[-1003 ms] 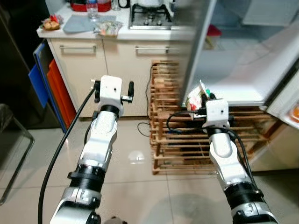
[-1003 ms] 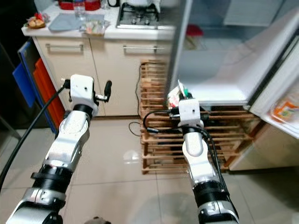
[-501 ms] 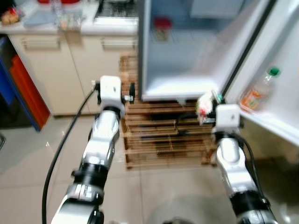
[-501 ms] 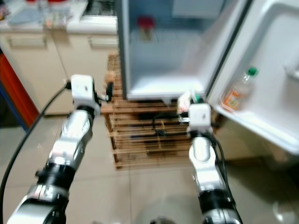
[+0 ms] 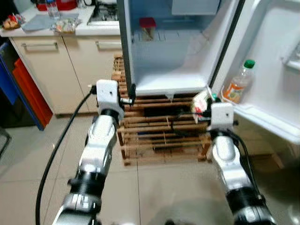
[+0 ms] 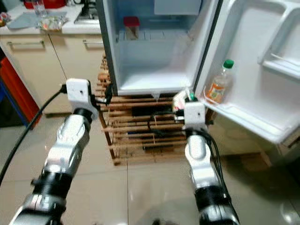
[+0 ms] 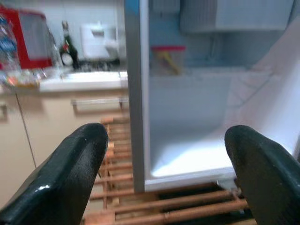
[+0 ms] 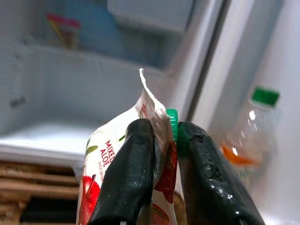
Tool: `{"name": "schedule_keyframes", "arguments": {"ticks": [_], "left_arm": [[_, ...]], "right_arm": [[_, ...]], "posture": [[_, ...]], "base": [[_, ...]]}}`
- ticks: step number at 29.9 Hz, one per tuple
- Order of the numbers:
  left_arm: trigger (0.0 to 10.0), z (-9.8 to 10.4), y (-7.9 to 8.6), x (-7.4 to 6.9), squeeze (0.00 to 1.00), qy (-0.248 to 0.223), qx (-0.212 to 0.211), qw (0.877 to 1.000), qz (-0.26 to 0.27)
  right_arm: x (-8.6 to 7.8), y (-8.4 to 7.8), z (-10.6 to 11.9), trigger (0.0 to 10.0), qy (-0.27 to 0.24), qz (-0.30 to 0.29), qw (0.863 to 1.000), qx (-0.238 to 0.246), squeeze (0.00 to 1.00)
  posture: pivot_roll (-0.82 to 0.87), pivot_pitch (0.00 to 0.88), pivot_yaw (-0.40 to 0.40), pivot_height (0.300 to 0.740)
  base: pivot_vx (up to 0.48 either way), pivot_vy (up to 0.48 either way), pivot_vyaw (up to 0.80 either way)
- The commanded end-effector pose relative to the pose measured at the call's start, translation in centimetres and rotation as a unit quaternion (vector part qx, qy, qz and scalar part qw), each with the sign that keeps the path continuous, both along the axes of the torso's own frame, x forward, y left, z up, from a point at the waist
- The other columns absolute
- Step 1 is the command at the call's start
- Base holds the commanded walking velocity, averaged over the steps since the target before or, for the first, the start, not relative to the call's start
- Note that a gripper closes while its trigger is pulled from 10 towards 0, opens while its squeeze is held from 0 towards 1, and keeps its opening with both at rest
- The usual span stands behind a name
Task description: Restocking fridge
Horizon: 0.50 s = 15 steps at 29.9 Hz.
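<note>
- Two hands raised before the open white fridge [image 5: 164, 79].
- Right hand [image 8: 161, 154] clamps a green-capped red-and-white drink pouch [image 8: 140, 154], just outside the fridge's lower edge.
- Left hand [image 7: 164, 173] spread wide, holding nothing.

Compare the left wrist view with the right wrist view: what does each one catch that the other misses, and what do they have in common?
Left wrist view: the left gripper open and holding nothing, plus the kitchen counter with a red appliance and the cabinet handle below.

Right wrist view: the right gripper shut on a juice pouch with a green cap, and a green-capped bottle on the door shelf.

Both: the open fridge with its bare lower interior, the red-lidded container on the shelf, and the wooden rack beneath.
</note>
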<state>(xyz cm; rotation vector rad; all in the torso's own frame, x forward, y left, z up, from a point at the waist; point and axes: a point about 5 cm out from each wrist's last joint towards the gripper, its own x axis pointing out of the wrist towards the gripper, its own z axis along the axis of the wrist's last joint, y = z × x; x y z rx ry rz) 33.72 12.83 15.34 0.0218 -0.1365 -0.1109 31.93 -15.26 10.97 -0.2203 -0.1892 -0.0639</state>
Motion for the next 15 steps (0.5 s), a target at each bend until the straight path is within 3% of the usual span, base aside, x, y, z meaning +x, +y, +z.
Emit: {"name": "schedule_keyframes", "arguments": {"ticks": [1, 15], "left_arm": [[10.0, 0.36, -0.40, -0.03, 0.00, -0.009, 0.007, 1.000, -0.008], [10.0, 0.75, -0.62, -0.03, 0.00, -0.015, 0.014, 1.000, -0.018]], "right_arm": [[0.44, 0.01, 0.33, 0.0, -0.002, 0.004, 1.000, -0.003, 0.00], [1.32, 0.62, 0.70, 0.0, -0.006, 0.014, 1.000, -0.004, 0.00]], "posture": [[-0.10, 0.000, 0.008, 0.740], [-0.09, 0.000, 0.006, 0.740]], "base": [[0.480, 0.000, 0.00], [0.480, 0.000, 0.00]]}}
